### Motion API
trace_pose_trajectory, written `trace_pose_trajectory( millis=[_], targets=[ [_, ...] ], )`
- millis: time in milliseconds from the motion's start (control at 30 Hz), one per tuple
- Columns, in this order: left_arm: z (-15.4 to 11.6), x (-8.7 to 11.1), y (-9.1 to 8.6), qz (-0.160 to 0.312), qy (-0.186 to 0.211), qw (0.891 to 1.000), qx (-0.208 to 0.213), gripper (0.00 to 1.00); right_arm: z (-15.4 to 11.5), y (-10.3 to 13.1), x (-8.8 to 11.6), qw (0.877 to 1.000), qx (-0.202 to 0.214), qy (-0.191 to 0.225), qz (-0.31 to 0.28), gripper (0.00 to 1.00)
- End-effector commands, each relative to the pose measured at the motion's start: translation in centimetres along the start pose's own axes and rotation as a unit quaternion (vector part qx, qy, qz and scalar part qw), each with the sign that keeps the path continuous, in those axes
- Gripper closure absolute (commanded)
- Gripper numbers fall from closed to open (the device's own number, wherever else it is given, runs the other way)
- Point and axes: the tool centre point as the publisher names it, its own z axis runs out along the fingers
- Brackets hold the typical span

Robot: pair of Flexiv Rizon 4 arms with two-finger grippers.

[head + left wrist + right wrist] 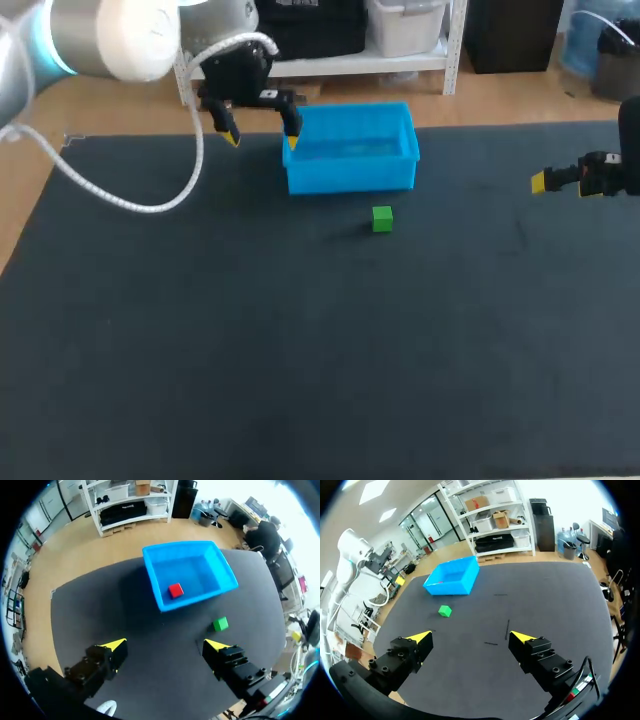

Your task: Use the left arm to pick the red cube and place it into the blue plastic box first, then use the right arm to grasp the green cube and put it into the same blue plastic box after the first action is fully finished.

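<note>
On table (200, 350) just in front of blue box (350, 178), w/ red cube (175, 590) inside, green cube (382, 218) lies well apart from open, empty right gripper (472, 637), ahead of it toward box; left gripper (262, 135), also open, hangs nearer.

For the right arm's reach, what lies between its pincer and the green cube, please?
Only bare table between right pincer and green cube, seen in right wrist view.
</note>
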Motion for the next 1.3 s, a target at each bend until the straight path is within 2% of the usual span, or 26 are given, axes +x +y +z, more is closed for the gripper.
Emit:
trace_pose_trajectory(
  millis=[33, 167, 300, 700, 1067, 1133, 1300],
  targets=[
    [-0.2, 7.7, 1.2, 0.005, -0.099, 0.995, 0.027, 0.0, 0.0, 0.0, 0.0, 1.0, 0.001, 0.0, 0.0, 0.0],
    [-0.3, 9.6, 1.6, 0.007, -0.1, 0.995, 0.022, 0.0, 0.0, 0.0, 0.0, 1.0, 0.001, 0.0, 0.0, 0.0],
    [-0.3, 10.4, 2.0, 0.003, -0.096, 0.995, 0.022, 0.0, 0.0, 0.0, 0.0, 1.0, 0.001, 0.0, 0.0, 0.0],
    [-0.6, 10.3, 2.0, -0.002, -0.076, 0.996, 0.049, 0.0, 0.0, 0.0, 0.0, 1.0, 0.001, 0.0, 0.0, 0.0],
    [-0.9, 10.2, 1.5, 0.017, -0.062, 0.997, 0.041, 0.0, 0.0, 0.0, 0.0, 1.0, 0.001, 0.0, 0.0, 0.0],
    [-0.9, 10.2, 1.5, 0.017, -0.062, 0.997, 0.041, 0.0, 0.2, 0.2, -0.4, 1.0, 0.006, 0.011, -0.004, 0.0],
    [-0.9, 10.2, 1.5, 0.017, -0.062, 0.997, 0.041, 0.0, 0.9, 1.2, -1.9, 0.997, 0.042, 0.07, -0.011, 0.0]
  ],
)
